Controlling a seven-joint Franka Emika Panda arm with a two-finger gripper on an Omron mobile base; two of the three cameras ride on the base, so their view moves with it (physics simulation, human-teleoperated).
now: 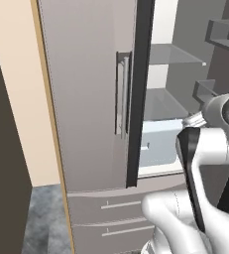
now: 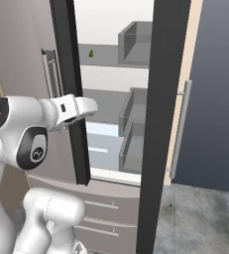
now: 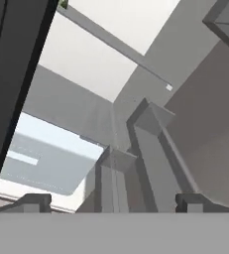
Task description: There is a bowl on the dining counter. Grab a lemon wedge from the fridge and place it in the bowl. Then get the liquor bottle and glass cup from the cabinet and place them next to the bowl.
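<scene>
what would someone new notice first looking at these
The fridge stands with its right door swung wide, baring pale shelves and door bins. The white arm reaches toward the opening, its gripper open and empty. High on an upper shelf sits the tiny lemon wedge, far above the fingers.

Home kitchen, rendered. Tall silver-grey French-door fridge w/ long vertical handle, one door swung open, glass shelves and door bins inside, two drawers w/ bar handles below. Tan panel beside it, cream wall, grey mottled floor.
</scene>
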